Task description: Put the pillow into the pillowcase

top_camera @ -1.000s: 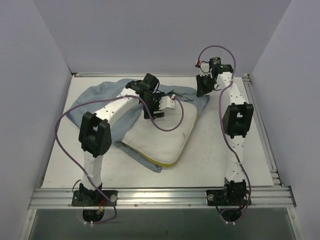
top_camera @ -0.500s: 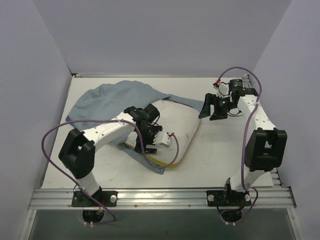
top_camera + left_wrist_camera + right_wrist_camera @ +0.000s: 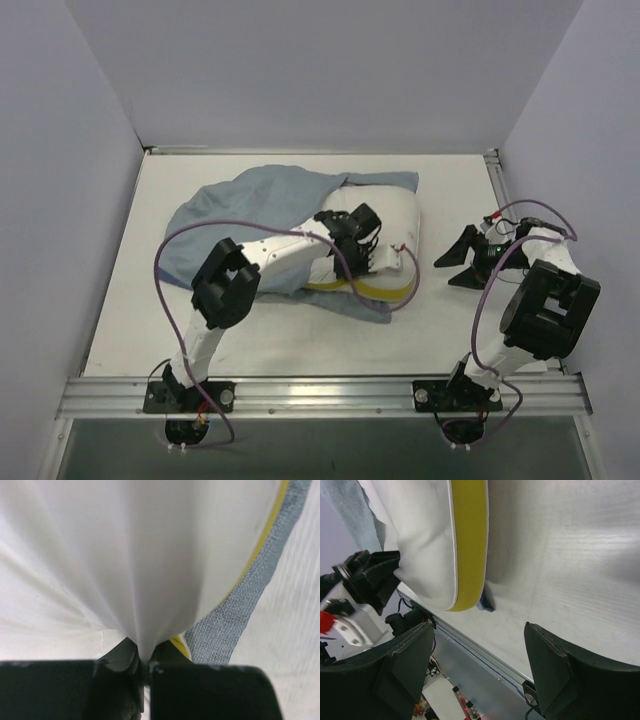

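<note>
The white pillow (image 3: pixel 388 212) lies mid-table, its yellow band (image 3: pixel 372 290) along the near edge. Its left part sits on the grey-blue pillowcase (image 3: pixel 225 215), which spreads out to the left and shows under the band too. My left gripper (image 3: pixel 390 262) is shut on a pinch of the pillow's white cloth (image 3: pixel 150 580), which bunches into the jaws. The pillowcase (image 3: pixel 235 615) peeks out beside the yellow band (image 3: pixel 265 535). My right gripper (image 3: pixel 450 262) is open, low over bare table to the right of the pillow. In the right wrist view its fingers (image 3: pixel 405 665) frame the table's near edge, and the pillow (image 3: pixel 420 545) is ahead.
White table (image 3: pixel 450 330) inside grey walls. A metal rail (image 3: pixel 320 385) runs along the near edge, with both arm bases bolted to it. The left arm's purple cable (image 3: pixel 175 250) loops over the pillowcase. Bare surface shows to the right of the pillow and along the front.
The left gripper has moved right and back and shut on the pillow's cloth; the pillow has shifted right. The right arm has swung down to the right side and opened.
</note>
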You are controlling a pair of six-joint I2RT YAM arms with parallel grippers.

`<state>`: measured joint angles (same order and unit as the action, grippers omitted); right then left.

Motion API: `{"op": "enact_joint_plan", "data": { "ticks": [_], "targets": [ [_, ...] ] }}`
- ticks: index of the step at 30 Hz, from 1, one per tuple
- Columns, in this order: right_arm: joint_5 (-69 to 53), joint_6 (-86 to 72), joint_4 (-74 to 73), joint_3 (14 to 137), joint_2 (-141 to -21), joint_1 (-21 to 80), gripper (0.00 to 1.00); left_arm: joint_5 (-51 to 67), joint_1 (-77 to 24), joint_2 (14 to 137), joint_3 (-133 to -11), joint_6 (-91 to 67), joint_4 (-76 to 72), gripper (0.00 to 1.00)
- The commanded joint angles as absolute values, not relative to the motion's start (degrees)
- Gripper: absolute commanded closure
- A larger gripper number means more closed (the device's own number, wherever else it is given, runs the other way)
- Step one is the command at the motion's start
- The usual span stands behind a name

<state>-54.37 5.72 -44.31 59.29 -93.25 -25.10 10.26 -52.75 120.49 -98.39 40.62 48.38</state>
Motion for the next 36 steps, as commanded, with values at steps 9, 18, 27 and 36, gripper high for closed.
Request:
{"op": "enact_joint_plan", "data": {
  "ticks": [9, 18, 27, 36],
  "targets": [
    [-45.7, -5.1, -32.5, 54.3, -93.8, -13.8, 0.26, 29.8, -46.5, 130.7, -122.6, 18.3, 47.9, 1.00],
    [-34.0, -9.1, -31.1, 55.1, -103.8, -6.9, 0.27, 32.9, -44.1, 131.4, -123.8, 14.4, 46.5, 1.00],
    [-37.4, -15.5, -22.3, 56.1, -105.6, -0.4, 0.32, 37.3, -41.8, 131.0, -122.1, 8.3, 40.9, 1.00],
    [-40.0, -26.1, -5.3, 54.2, -109.0, 3.1, 0.63, 42.1, -41.3, 131.3, -121.2, 1.8, 36.9, 1.00]
  ]
}}
